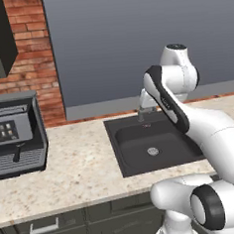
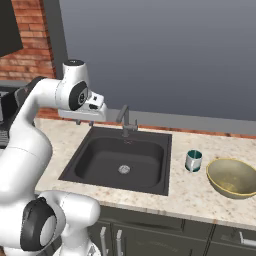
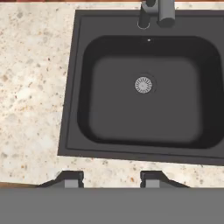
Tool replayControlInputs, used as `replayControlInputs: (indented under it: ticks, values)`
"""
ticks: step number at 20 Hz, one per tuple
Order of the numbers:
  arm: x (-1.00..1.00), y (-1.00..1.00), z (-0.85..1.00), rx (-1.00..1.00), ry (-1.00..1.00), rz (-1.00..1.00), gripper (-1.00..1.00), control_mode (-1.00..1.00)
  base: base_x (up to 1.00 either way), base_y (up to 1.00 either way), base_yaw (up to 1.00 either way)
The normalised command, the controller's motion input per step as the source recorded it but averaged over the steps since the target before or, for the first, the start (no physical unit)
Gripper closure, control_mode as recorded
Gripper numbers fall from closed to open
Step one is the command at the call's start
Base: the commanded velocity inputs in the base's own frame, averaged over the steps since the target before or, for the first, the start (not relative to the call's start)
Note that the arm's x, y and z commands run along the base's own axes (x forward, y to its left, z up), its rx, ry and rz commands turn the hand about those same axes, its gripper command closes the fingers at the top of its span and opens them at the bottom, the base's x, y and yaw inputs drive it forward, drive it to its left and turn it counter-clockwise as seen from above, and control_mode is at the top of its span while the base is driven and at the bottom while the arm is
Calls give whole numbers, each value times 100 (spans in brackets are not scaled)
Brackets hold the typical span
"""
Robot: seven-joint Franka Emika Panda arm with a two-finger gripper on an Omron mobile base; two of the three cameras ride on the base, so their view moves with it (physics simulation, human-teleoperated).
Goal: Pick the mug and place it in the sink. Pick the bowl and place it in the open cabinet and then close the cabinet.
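In your left base view the sink (image 1: 152, 145) sits in the speckled tabletop (image 1: 78, 167), an espresso machine (image 1: 13, 134) well to its left. In your right base view the mug (image 2: 193, 160) stands just right of the sink, the bowl (image 2: 233, 177) beyond it. In your hand view the claw (image 3: 111, 179) hangs open, empty, over the sink's near rim.

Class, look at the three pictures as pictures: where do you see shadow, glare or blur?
Right base view: no clear shadows beside the mug or under the bowl, no glare. Left base view: the sink is evenly dark, edges slightly soft. Hand view: basin walls shade darker than the floor; the drain stays crisp; the gripper stands open.
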Motion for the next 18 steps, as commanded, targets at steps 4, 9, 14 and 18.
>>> replayControlInputs:
  ticks: [4,9,14,18]
  values:
    - [-31,0,-1,0,0,0,-100,-100,0,0,0]
    - [-57,-23,-13,0,0,-5,-100,-100,0,0,0]
    - [-32,-57,-13,0,3,-5,-100,-100,0,0,0]
    - [-9,-71,-18,0,7,-3,-100,-100,0,0,0]
